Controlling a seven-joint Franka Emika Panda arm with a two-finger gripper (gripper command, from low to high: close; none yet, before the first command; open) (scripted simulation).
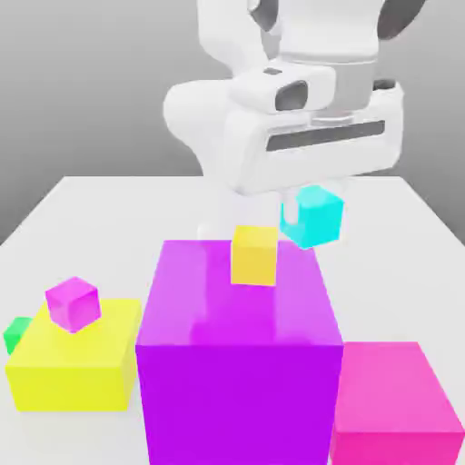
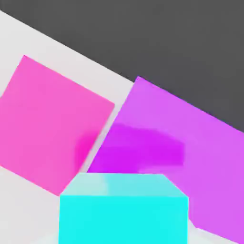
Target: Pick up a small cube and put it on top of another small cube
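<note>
The small cyan cube (image 1: pixel 313 218) hangs in the air under my white hand, above the table behind the big purple block (image 1: pixel 238 350). My gripper (image 1: pixel 310 203) is shut on it. In the hand view the same cyan cube (image 2: pixel 124 212) sits close up, with the purple block (image 2: pixel 190 143) and the big pink block (image 2: pixel 47 126) far below it. A small yellow cube (image 1: pixel 254 255) rests on the purple block's top, near its far edge, to the exterior view's left of the held cube and lower.
A big yellow block (image 1: pixel 73 363) at the exterior view's left carries a small magenta cube (image 1: pixel 72 302). A small green cube (image 1: pixel 15 334) lies beside it. The big pink block (image 1: pixel 392 404) stands at the right of the purple one on the white table (image 1: pixel 100 209).
</note>
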